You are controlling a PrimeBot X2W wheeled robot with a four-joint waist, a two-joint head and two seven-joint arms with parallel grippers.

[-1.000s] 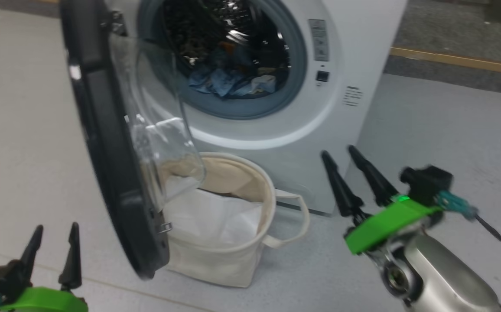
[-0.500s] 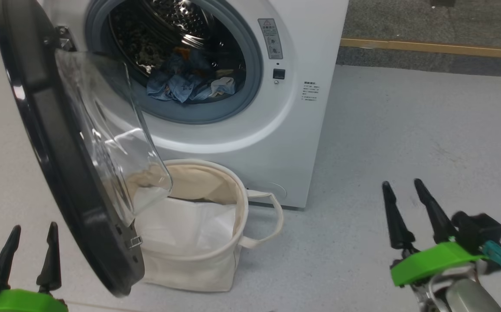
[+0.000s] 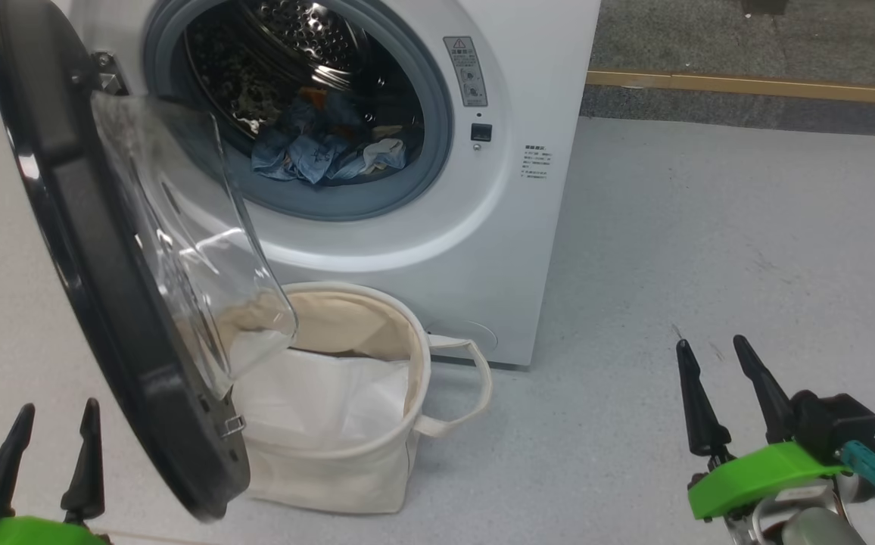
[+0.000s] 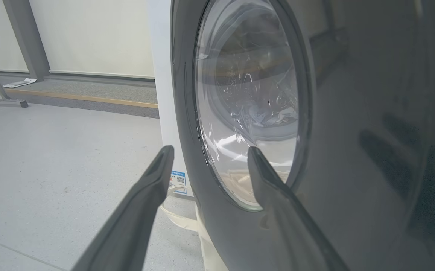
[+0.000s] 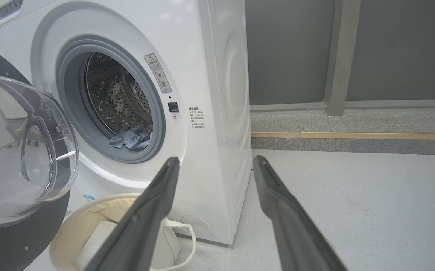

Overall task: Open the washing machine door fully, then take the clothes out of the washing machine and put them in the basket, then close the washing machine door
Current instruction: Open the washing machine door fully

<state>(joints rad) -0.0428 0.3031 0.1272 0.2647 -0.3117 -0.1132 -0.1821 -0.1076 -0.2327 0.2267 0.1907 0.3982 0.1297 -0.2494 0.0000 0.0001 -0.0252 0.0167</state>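
- Standing wide apart, the fingers of the left gripper [image 3: 57,407] are holding nothing; it is sitting at the near left, just beside the near edge of the washing machine door [image 3: 116,318].
- The right gripper [image 3: 710,342] is gaping just as wide and empty at the near right, with bare floor [image 3: 710,227] lying between it and the washing machine [image 3: 483,250].
- The door is hanging swung out toward the near left, its glass bulge overhanging the left rim of the basket [image 3: 347,477].
- The basket is sitting just in front of the machine, below the opening.
- The clothes [image 3: 316,155] are lying low in the drum, behind the gasket's lower lip.
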